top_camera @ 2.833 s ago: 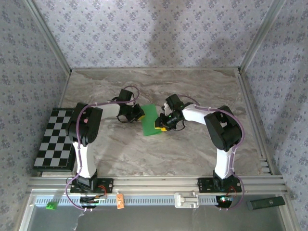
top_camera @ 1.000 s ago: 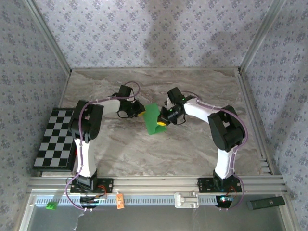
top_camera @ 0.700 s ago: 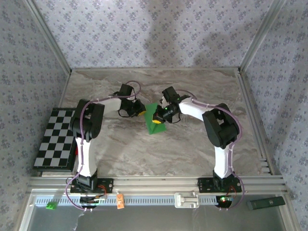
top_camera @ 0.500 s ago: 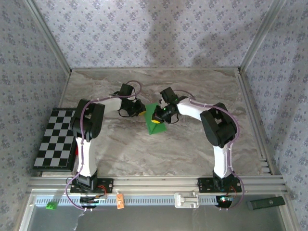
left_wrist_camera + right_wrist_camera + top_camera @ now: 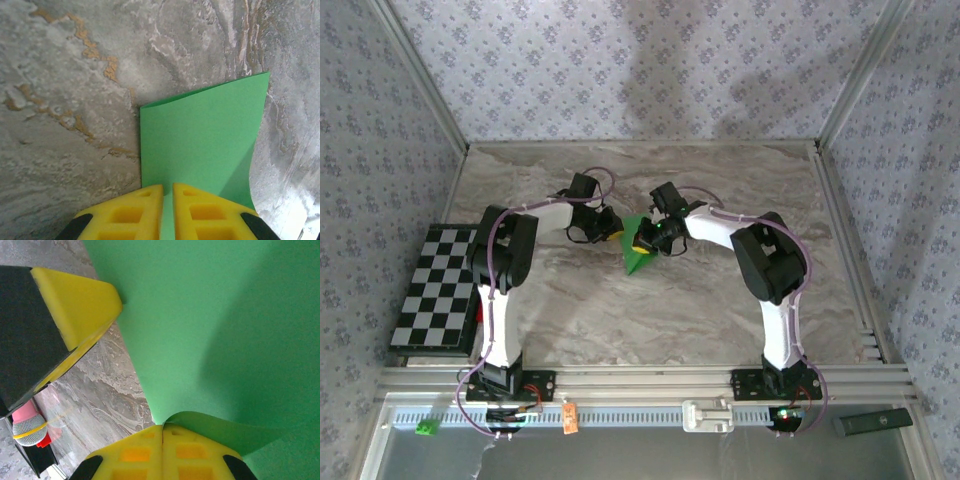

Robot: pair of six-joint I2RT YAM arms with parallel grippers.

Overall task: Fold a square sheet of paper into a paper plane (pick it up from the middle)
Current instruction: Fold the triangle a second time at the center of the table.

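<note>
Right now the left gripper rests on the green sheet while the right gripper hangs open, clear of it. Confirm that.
Not quite. The right gripper is not open or clear: it is shut on an edge of the green sheet, as the right wrist view shows. The left gripper does rest on the sheet.

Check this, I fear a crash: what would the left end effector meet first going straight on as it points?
The paper it rests on lies straight ahead of the left end effector; past its far edge, probably the table, though depth is unclear.
</note>
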